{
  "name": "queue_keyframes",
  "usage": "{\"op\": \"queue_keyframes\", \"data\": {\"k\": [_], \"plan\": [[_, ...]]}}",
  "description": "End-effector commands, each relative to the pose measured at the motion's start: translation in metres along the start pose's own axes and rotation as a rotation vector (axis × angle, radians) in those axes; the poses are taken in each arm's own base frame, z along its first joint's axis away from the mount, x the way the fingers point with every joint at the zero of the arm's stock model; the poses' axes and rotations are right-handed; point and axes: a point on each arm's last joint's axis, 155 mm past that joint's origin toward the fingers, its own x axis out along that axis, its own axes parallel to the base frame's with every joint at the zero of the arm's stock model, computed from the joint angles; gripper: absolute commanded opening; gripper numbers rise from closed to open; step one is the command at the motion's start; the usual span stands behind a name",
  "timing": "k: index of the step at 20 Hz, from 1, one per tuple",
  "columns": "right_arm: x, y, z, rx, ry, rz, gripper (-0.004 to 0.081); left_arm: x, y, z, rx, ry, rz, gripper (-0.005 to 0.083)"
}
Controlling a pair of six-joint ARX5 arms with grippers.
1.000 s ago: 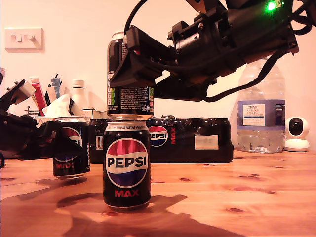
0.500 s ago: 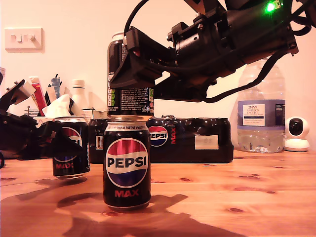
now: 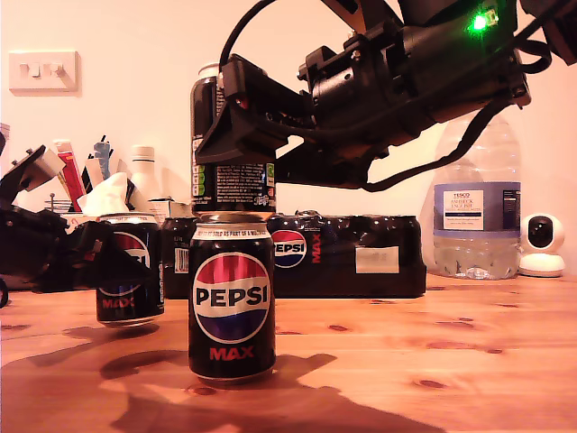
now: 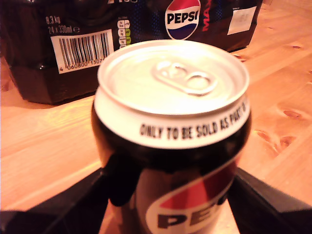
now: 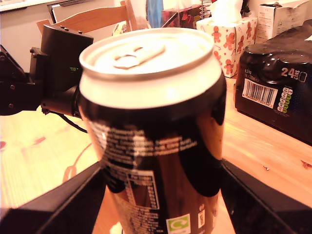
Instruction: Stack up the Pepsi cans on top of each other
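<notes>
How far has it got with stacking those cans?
Nothing is released yet. One can stands on the table as the base. My second gripper holds a second can right over it, slightly off-centre. My first gripper grips the third can, which goes on last.

A low exterior camera sits near tabletop (image 3: 469,361) level, facing the wall. Each wrist camera looks closely down along its fingers (image 4: 273,204) at a can between them; all three views share the shrink-wrapped multipack (image 3: 352,257) beyond the fingers.
</notes>
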Motion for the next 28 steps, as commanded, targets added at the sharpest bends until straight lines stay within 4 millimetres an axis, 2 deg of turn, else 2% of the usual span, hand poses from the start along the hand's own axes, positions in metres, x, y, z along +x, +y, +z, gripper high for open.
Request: {"op": "queue_keyframes", "data": {"k": [1,8,15,28], "plan": [[0.003,0.006,0.024,-0.003,-0.056,0.014,0.0575,-0.002,-0.003,0.025,0.043,-0.061,-0.006,0.0417],[0.003,0.014,0.022,0.017,-0.049,0.031,0.0575,-0.002,-0.003,0.025,0.044,-0.061,-0.006,0.0417],[0.003,-0.001,0.016,0.009,-0.031,-0.069,0.0575,-0.003,-0.002,0.025,0.043,-0.061,-0.005,0.0417],[0.003,-0.005,0.01,0.003,-0.005,-0.09,0.0575,-0.003,-0.002,0.025,0.05,-0.061,-0.005,0.0417]]}}
